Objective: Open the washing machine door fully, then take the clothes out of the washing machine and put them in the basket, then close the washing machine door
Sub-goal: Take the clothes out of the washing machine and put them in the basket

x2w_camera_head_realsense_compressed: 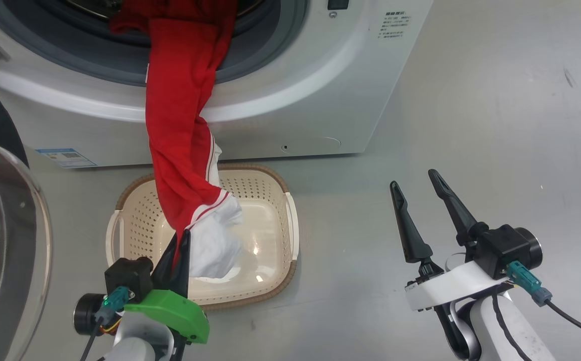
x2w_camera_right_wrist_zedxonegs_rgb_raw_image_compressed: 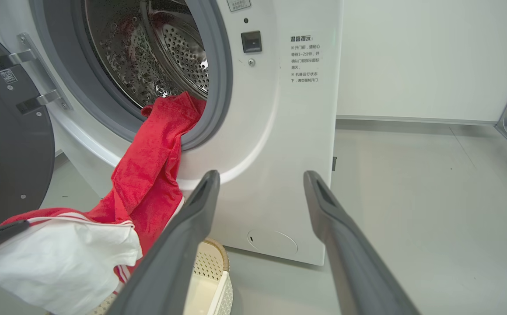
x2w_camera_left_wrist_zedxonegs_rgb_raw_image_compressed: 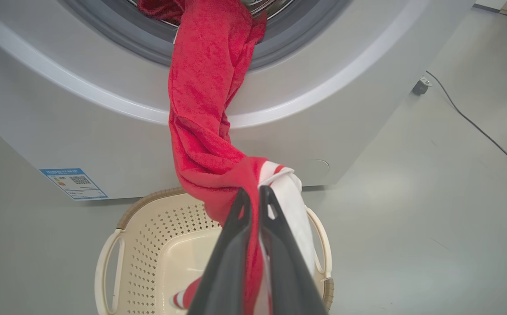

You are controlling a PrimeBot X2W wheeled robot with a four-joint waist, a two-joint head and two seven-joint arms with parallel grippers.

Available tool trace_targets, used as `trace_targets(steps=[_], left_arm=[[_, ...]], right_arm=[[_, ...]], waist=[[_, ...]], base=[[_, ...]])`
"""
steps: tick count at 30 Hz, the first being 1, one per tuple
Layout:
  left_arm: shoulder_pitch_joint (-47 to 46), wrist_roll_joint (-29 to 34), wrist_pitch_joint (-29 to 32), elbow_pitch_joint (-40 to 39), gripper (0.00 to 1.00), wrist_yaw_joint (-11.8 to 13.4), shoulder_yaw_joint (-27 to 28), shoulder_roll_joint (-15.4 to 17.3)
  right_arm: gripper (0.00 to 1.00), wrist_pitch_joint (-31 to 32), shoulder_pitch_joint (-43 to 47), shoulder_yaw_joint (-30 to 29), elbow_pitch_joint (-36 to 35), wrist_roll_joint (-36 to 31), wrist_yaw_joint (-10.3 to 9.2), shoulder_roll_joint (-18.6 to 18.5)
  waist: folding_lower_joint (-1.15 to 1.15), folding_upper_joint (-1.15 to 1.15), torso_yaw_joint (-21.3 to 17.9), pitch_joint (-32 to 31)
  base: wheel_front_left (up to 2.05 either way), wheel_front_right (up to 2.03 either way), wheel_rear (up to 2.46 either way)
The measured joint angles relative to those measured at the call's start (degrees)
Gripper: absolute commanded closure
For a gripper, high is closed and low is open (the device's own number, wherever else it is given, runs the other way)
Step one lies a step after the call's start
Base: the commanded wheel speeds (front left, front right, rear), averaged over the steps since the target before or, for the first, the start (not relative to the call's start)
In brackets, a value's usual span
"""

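Clothes [x2w_camera_left_wrist_zedxonegs_rgb_raw_image_compressed: 205,109] pinched between 2 left fingers [x2w_camera_left_wrist_zedxonegs_rgb_raw_image_compressed: 231,262], hanging over basket [x2w_camera_left_wrist_zedxonegs_rgb_raw_image_compressed: 157,232].

Head view high, looking down — washing machine [x2w_camera_head_realsense_compressed: 320,100] at 12 o'clock; wrist views low, close, sharing basket [x2w_camera_head_realsense_compressed: 265,200].

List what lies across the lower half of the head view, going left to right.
The washing machine door → the basket → the right gripper, its fingers spread open.
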Motion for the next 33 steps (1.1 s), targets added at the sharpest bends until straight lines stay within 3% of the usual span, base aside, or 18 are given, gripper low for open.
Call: trace_targets(steps=[33], left_arm=[[-25.4, -8.8, 4.3, 32.4, 1.00, -3.0, 4.1, -1.0]], right_arm=[[0.00, 0.0, -8.5, 0.0, -2.5, -0.2, -0.03, -0.1]], waist=[[0.00, 0.00, -6.2, 14.5]], base=[[0.00, 0.00, 0.00]])
